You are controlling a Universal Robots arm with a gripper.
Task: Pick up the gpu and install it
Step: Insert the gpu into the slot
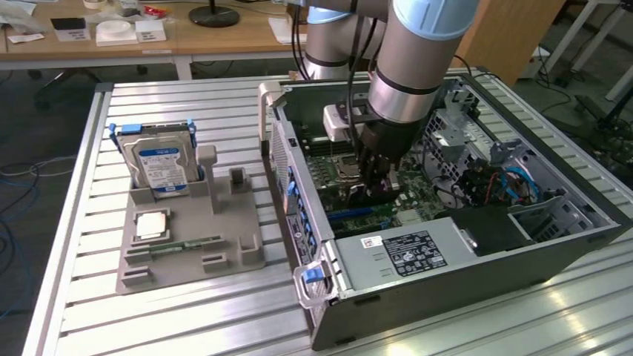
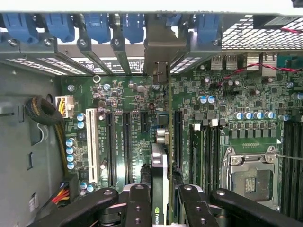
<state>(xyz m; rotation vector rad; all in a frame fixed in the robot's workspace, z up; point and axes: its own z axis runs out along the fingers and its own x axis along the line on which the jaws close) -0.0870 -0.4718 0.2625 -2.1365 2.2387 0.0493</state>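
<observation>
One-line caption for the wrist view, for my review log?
Hand holds the gpu edge-on above the motherboard slots inside the open case.

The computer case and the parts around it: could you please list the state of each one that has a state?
computer case: side open, lying on the table.
gpu: held on edge above the motherboard slots, bracket toward the rear slot openings.
gripper: closed on the gpu, inside the case.
CPU socket: empty.
hard drive: standing upright in the grey holder.
memory stick: lying in the holder.
</observation>
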